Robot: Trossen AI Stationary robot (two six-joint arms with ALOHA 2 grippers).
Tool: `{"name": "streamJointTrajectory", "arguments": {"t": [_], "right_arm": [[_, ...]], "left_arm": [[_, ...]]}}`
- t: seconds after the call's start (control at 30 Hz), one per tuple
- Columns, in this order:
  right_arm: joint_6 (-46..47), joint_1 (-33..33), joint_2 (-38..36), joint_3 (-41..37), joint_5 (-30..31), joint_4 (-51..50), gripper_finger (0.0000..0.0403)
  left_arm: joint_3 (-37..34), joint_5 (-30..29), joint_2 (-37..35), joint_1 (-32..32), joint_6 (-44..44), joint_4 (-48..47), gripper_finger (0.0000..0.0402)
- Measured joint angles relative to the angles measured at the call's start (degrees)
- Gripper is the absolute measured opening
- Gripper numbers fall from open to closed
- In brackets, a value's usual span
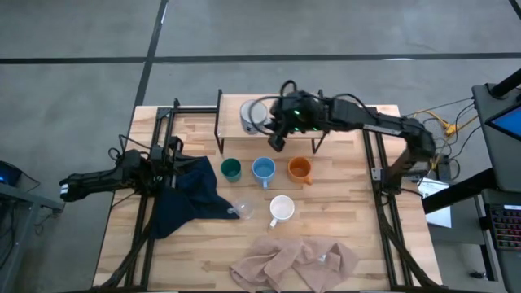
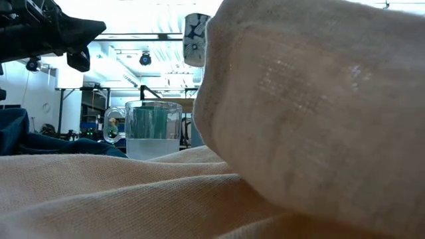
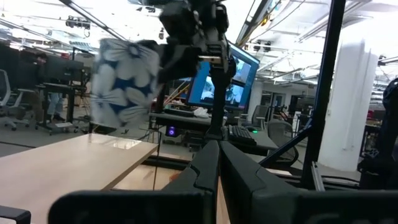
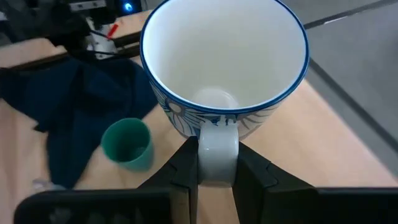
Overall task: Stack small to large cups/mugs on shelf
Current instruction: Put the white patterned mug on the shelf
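Seen from straight overhead, the whole wooden table [image 1: 269, 236] sits in the middle of the high view, the shelf [image 1: 236, 114] near twelve o'clock. The low camera sits at tabletop level at six o'clock, pressed against a beige cloth [image 2: 312, 113] that blocks most of its outlook; beyond stands a clear glass cup [image 2: 149, 129]. The left wrist camera looks level across the shelf board [image 3: 68, 165] toward the patterned mug [image 3: 121, 84], which the right wrist camera views at close range from above [image 4: 224, 68]. The high view shares it too [image 1: 254, 116].
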Motion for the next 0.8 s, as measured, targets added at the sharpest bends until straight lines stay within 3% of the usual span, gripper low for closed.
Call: {"name": "streamJointTrajectory", "arguments": {"t": [0.2,0.5,0.8], "right_arm": [[-2.0,-4.2,7.6,11.8,-0.4,-4.2,0.0056],[-2.4,-9.6,16.2,22.1,-8.7,-5.8,0.0056],[-3.6,-11.0,25.2,32.8,-8.9,-9.8,0.0056]], "left_arm": [[0.0,0.0,0.0,0.0,0.0,0.0,0.0],[0.0,0.0,0.0,0.0,0.5,0.0,0.0],[0.0,0.0,0.1,0.0,0.5,0.0,0.0]]}}
